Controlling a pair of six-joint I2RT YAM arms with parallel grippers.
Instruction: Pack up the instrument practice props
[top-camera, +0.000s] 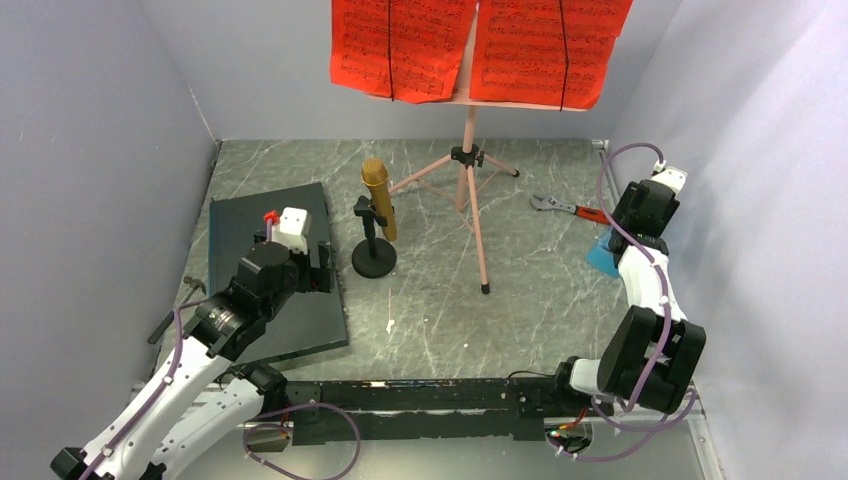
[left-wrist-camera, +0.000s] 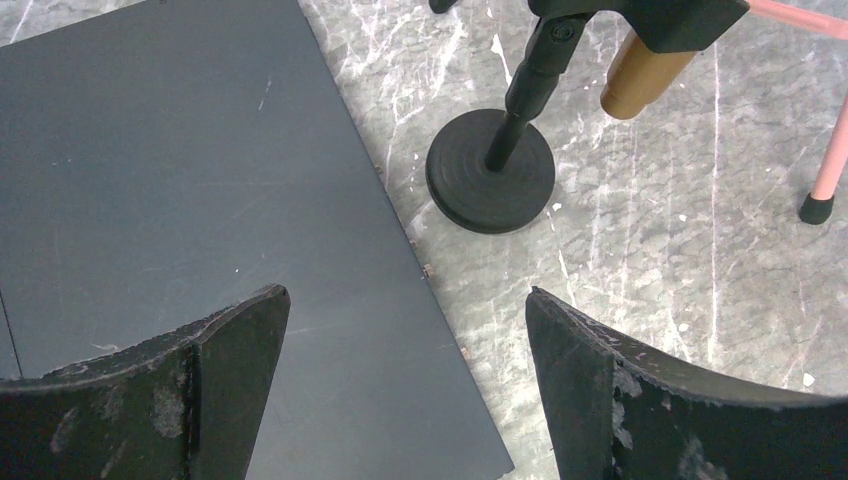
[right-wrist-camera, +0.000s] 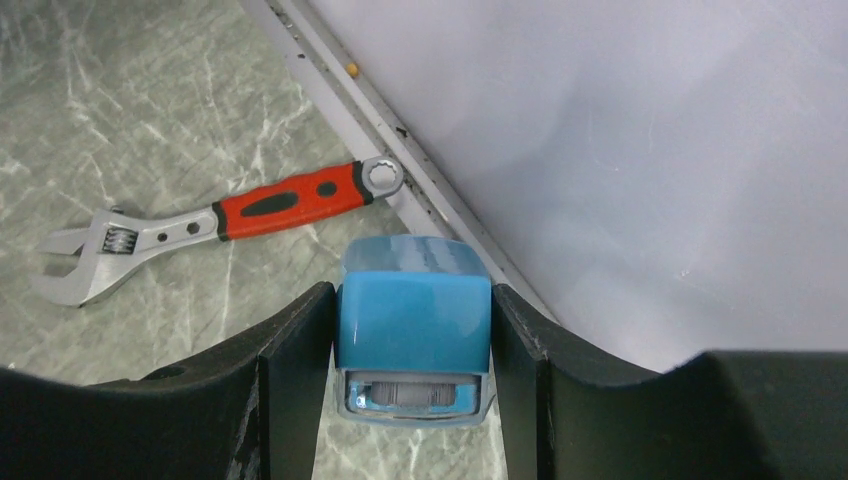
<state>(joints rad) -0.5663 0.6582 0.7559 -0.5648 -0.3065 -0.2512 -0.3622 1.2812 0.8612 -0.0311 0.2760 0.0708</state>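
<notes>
The right gripper is clenched on the small blue metronome, one black finger pressed against each of its side faces. The metronome sits at the far right of the marble-patterned table, close to the wall; whether it rests on the surface or is lifted off it cannot be told from the wrist view. Just beyond it lies the red-handled adjustable wrench, flat on the table and apart from the gripper.

The left gripper is spread wide with nothing between its fingers. It hangs over the right edge of the dark flat slab, one finger above the slab and the other above bare table. Near it, just off the slab's edge, stands the black round-base stand, carrying the gold microphone at a tilt in its clip.

Behind the microphone the pink tripod music stand stands upright on the table (all of its visible feet are down), with the red sheet-music pages spread across its desk.
</notes>
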